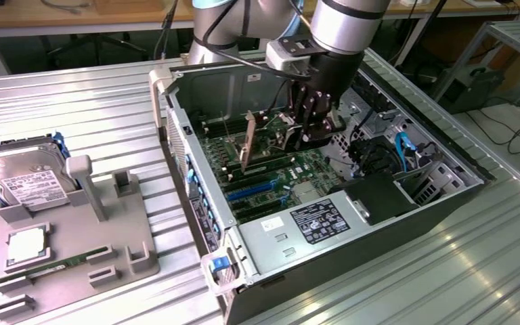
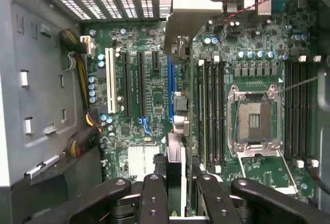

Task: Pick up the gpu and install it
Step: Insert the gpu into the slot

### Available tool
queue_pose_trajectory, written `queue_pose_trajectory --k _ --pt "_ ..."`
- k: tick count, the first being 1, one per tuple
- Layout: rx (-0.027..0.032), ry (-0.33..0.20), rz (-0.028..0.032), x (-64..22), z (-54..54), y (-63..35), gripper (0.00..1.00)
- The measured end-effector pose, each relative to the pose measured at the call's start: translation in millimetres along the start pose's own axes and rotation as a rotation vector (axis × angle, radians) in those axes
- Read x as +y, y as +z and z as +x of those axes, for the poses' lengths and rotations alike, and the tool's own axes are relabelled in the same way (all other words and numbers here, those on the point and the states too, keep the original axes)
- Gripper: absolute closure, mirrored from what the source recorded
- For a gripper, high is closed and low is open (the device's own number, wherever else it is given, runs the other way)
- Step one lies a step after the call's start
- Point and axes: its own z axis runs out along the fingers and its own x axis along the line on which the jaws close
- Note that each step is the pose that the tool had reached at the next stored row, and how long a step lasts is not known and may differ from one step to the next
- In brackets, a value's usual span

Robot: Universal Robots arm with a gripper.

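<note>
My gripper (image 1: 309,132) reaches down into the open computer case (image 1: 171,101) and is shut on the gpu (image 1: 269,139). The card stands on edge over the green motherboard (image 1: 278,176), with its narrow metal bracket (image 1: 251,141) toward the case's rear wall. In the wrist view the gpu (image 2: 176,167) shows edge-on between the two black fingers (image 2: 153,198), and its bracket (image 2: 181,12) lies at the far end. The card hangs in line with the blue expansion slot (image 2: 169,87). I cannot tell whether its lower edge touches the slot.
Black expansion slots (image 2: 140,82) and a white slot (image 2: 109,79) lie on one side of the card; memory slots (image 2: 211,110) and the CPU socket (image 2: 255,118) on the other. The power supply (image 1: 323,220) fills the case's near end. A grey fixture (image 1: 70,244) at the exterior view's left holds a hard drive (image 1: 25,179) and a memory stick (image 1: 52,267).
</note>
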Motion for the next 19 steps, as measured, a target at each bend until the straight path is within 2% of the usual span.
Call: queue_pose_trajectory --k 3,7,8,9,10,13,19 --pt "0.0001 0.000 0.0000 0.3 0.0 1.1 0.73" --pt "-0.0003 0.002 -0.0001 9.5 -0.9 5.3 0.73" --pt "-0.0010 0.013 0.0000 20.7 -0.7 12.5 0.73" --pt "-0.0016 0.008 0.0141 25.2 -0.5 15.7 0.73" --pt "-0.0020 -0.001 0.0188 30.4 -0.3 18.8 0.73" --pt "-0.0017 -0.050 0.0186 31.9 -0.2 23.3 0.73" --pt "-0.0019 -0.051 0.0186 48.5 0.5 27.7 0.73"
